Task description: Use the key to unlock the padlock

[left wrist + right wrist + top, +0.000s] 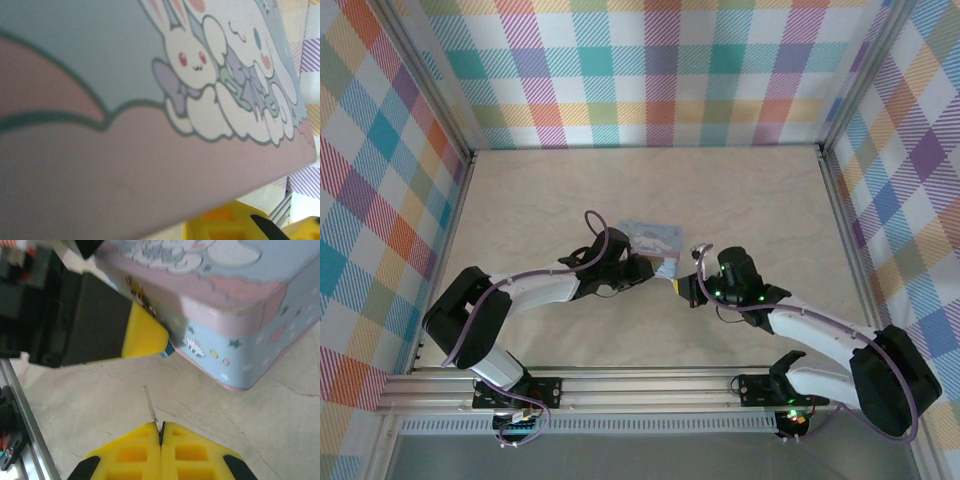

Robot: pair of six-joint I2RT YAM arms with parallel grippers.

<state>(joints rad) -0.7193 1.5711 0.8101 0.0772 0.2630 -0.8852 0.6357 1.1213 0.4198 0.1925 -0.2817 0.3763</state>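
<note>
The padlock (169, 349) shows as a small teal corner poking out past the yellow tip of my left gripper's finger (142, 337), tight against the side of the pastel cartoon tin (240, 315). The rest of it is hidden. My left gripper (642, 268) sits at the tin's (655, 238) near edge and looks shut on the padlock. In the left wrist view the tin lid (150, 125) covers the jaws, with one yellow finger (225, 225) showing below it. My right gripper (161, 426) is shut on the key (150, 402). Its thin silvery shaft points up toward the padlock, a short gap away.
Beige marbled tabletop (260, 405) lies between the key tip and the tin. An aluminium rail (640, 385) runs along the near edge, and plaid walls (380, 200) close in the left, right and back sides. The two arms meet near the table's centre.
</note>
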